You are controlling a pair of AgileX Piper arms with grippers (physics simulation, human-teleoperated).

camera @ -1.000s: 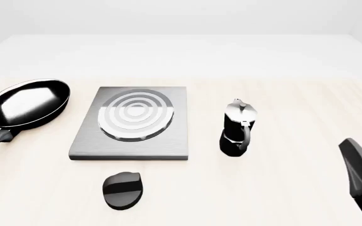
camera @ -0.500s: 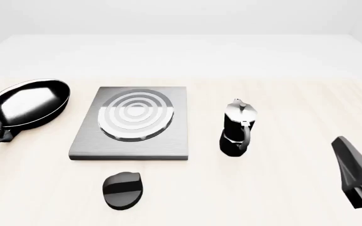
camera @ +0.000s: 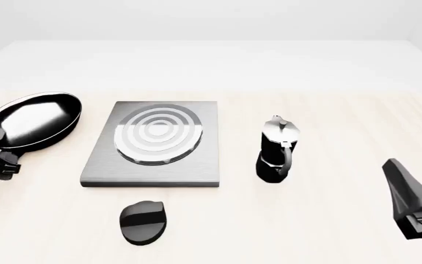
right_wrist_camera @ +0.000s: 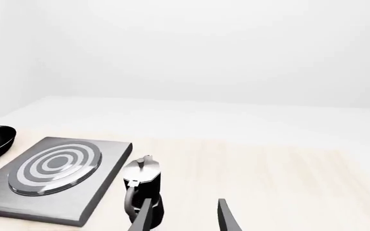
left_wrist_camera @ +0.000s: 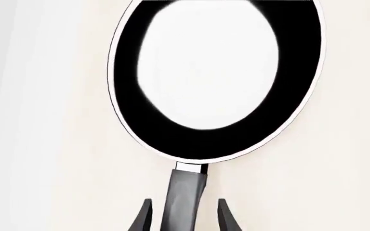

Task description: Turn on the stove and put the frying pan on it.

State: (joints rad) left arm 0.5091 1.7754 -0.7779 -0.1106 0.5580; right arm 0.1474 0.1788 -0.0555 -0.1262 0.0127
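While the left pincer [left_wrist_camera: 181, 219] straddles the handle [left_wrist_camera: 185, 197] of the frying pan [camera: 31, 121] with its fingers apart and a visible gap on each side, the step in hand is judged to be the grasp of the pan. The knob [camera: 143, 221] appears untouched, so switching on is judged not yet done.

Next move, as a judgement: close the left fingers on the handle just behind the pan bowl, then lift without tilting.

Layout on the tabletop [camera: 328, 231], left to right:
- 1 frying pan, at the far left, just beside the stove [camera: 152, 144] and not on it.
- 1 stove, bare of cookware.
- 1 knob, apart from the stove's near edge.
- 1 moka pot [camera: 277, 150], upright, near the stove's right edge.
- Right pincer [right_wrist_camera: 181, 216], fingers apart, empty, well apart from the knob.

Arms: 2.
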